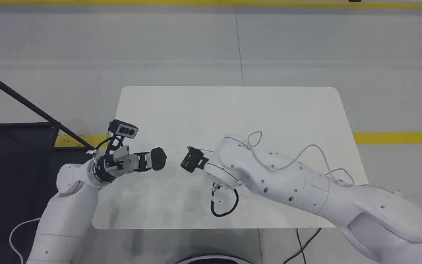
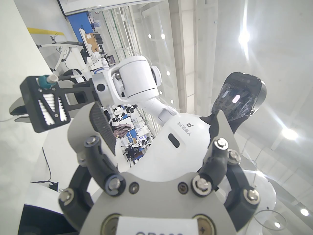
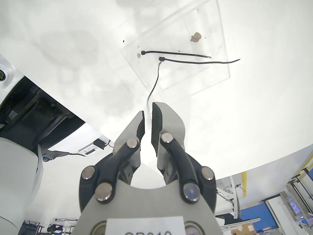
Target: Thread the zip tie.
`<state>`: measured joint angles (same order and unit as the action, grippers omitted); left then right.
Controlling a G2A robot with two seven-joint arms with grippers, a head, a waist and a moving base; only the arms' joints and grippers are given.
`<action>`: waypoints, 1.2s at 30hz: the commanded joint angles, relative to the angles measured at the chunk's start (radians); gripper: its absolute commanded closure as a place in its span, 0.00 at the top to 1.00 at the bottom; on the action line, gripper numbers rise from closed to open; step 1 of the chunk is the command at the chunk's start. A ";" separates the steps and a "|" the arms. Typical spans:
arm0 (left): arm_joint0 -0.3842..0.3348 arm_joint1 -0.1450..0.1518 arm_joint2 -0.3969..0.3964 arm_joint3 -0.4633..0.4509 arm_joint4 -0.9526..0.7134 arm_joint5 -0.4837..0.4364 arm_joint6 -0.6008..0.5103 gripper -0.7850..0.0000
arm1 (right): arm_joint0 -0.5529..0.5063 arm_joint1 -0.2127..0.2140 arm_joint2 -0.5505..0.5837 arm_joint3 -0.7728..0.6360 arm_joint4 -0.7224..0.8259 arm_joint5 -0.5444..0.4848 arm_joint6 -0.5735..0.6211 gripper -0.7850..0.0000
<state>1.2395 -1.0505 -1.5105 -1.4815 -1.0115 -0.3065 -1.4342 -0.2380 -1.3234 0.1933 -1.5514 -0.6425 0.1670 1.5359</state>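
No zip tie pinched in right pincer (image 3: 148,112), right wrist view.

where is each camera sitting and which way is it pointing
top view: above the arms, looking straight down at the white table; both arms show, left gripper facing right gripper.
left wrist view: on the left wrist, facing back past its open fingers at the robot's torso, head and right arm.
right wrist view: on the right wrist, facing down at a clear sheet and a loose zip tie; its fingers stand apart and pinch nothing.
shared: top and left wrist views both show the right arm.
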 commanded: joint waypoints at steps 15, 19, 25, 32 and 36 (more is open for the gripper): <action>0.013 0.000 -0.005 -0.026 0.036 -0.003 0.061 1.00 | -0.076 0.100 0.158 -0.178 -0.101 0.108 -0.014 0.82; 0.029 0.001 -0.010 -0.056 0.089 -0.009 0.111 1.00 | -0.188 0.177 0.290 -0.336 -0.211 0.181 -0.067 0.92; 0.036 0.000 -0.007 -0.072 0.095 -0.001 0.134 1.00 | -0.478 0.295 0.570 -0.613 -0.375 0.234 -0.181 1.00; 0.036 0.000 -0.007 -0.072 0.095 -0.001 0.134 1.00 | -0.836 0.368 0.888 -0.799 -0.405 0.188 -0.424 1.00; 0.036 0.000 -0.007 -0.072 0.095 -0.001 0.134 1.00 | -0.978 0.383 1.062 -0.799 -0.313 0.105 -0.599 1.00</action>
<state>1.2754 -1.0510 -1.5180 -1.5531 -0.9169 -0.3077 -1.3004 -1.1763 -0.9436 1.1971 -2.3499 -0.9857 0.3039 0.9899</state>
